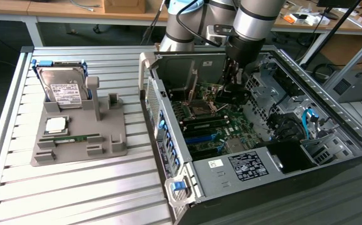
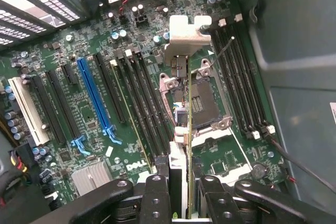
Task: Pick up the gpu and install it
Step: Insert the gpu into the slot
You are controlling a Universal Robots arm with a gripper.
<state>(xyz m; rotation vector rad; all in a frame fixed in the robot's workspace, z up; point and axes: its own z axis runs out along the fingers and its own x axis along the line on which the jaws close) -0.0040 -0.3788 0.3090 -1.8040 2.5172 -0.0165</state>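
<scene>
Inside the open computer case (image 1: pixel 163 123), my gripper (image 1: pixel 234 93) hangs over the motherboard (image 1: pixel 209 133). In the wrist view my gripper (image 2: pixel 185 205) is shut on the gpu (image 2: pixel 188 106), which I see edge-on as a thin upright card running away from the fingers (image 2: pixel 156 198). Its silver metal bracket (image 2: pixel 185 35) is at the far end. The card hovers above the green motherboard (image 2: pixel 79 56), over the processor socket (image 2: pixel 209 98) and beside the black memory slots. The long blue slot (image 2: pixel 95 98) and black slots lie off to one side of the card.
On the slatted table at the exterior view's left stands a grey holder (image 1: pixel 74 147) with a hard drive (image 1: pixel 65 86) upright, a square chip (image 1: pixel 57 124) and a memory stick (image 1: pixel 71 139). Case walls, a drive cage and cables (image 1: pixel 309 122) surround the motherboard.
</scene>
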